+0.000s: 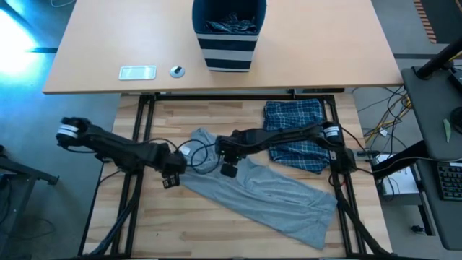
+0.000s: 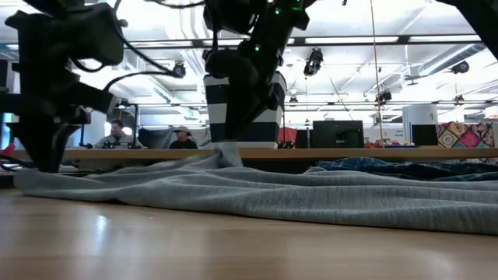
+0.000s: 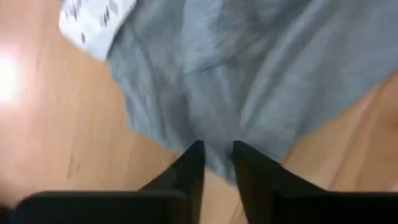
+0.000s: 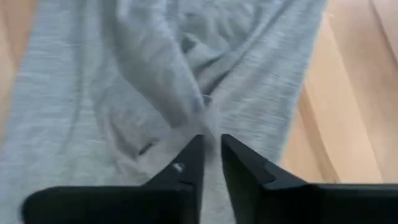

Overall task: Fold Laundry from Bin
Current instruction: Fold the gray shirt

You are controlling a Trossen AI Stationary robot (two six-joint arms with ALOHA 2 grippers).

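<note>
A grey garment (image 1: 263, 191) lies spread in a long slanting strip on the wooden table, with a white label (image 3: 93, 22) at its far-left end. My left gripper (image 3: 216, 149) points down over the garment's left edge (image 1: 172, 177), its fingers a little apart. My right gripper (image 4: 211, 140) slants down onto the garment's upper middle (image 1: 228, 167), with a narrow gap between its fingers. A blue plaid garment (image 1: 296, 133) lies folded at the far right. The navy striped bin (image 1: 229, 36) stands on the desk beyond, with cloth inside. My left gripper has its fingertips (image 3: 194, 152) over the garment's left edge (image 3: 214, 168), one on each side of a strip of cloth. Whether they touch it I cannot tell. My right gripper comes slanting from above onto a raised ridge of the grey cloth (image 4: 186, 115). In the low view the cloth stands up in a small peak (image 2: 226, 153) right under the fingers. Whether it is still pinched I cannot tell.
A pale desk (image 1: 108, 50) beyond the table carries the bin, a flat silvery item (image 1: 137, 71) and a small round object (image 1: 177, 71). Bare wood (image 1: 216, 231) shows along the table's near edge. People sit far off in the room (image 2: 183, 140).
</note>
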